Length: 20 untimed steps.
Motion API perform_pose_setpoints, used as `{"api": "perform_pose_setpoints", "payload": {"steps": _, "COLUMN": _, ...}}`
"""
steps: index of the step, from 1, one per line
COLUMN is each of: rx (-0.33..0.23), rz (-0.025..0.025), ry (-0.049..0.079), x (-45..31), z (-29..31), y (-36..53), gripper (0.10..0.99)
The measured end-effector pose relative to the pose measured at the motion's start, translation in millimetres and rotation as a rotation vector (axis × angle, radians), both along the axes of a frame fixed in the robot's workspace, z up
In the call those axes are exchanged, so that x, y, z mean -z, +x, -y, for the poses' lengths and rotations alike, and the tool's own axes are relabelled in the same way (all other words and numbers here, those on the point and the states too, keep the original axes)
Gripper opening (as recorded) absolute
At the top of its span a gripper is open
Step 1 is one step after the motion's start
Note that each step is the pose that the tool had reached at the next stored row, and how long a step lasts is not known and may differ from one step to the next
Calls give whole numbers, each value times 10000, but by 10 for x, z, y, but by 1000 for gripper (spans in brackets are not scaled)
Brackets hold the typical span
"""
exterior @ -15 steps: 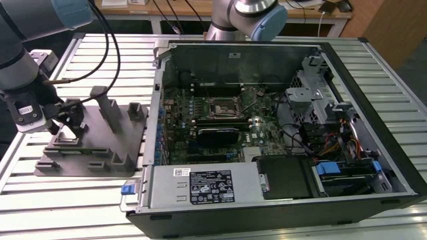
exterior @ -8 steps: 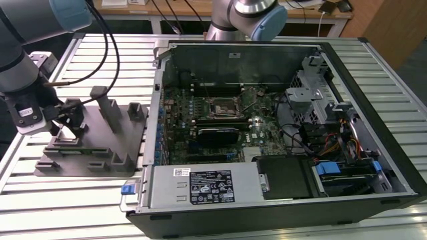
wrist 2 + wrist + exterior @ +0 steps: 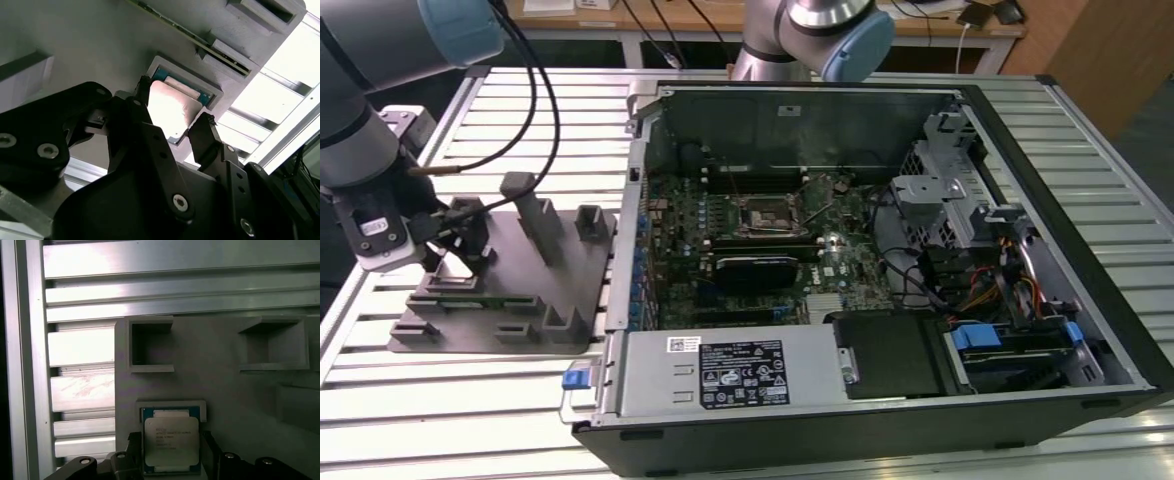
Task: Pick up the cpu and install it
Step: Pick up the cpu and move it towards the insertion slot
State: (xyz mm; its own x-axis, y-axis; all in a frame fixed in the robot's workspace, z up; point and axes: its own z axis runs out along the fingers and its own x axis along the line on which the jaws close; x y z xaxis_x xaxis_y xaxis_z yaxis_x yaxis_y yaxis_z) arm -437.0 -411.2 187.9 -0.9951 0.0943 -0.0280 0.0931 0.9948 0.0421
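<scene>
Claw (image 3: 170,438) down over the cpu (image 3: 171,444), jaws astride it, nothing lifted

Jaws parted just wider than the chip, one finger (image 3: 134,440) at each of two opposite edges; no firm grip shows. The cpu lies directly beneath the claw, between the tips in both wrist views, flat in a shallow square pocket of the grey fixture (image 3: 230,395), silver lid facing up. Being square, it has no long axis; its edges run parallel to the pocket walls and the jaws. In the exterior view the fixture is at the left, well apart from the motherboard socket (image 3: 765,212) inside the open computer case (image 3: 1067,180)
</scene>
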Motion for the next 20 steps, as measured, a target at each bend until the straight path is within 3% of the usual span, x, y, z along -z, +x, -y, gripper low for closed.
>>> {"api": "perform_pose_setpoints", "payload": {"steps": 17, "rx": 1, "rz": 0, "ry": 0, "x": 51, "z": 0, "y": -5, "gripper": 592}}
{"api": "perform_pose_setpoints", "payload": {"steps": 20, "rx": 1, "rz": -1, "ry": -1, "x": 52, "z": 0, "y": -5, "gripper": 541}}
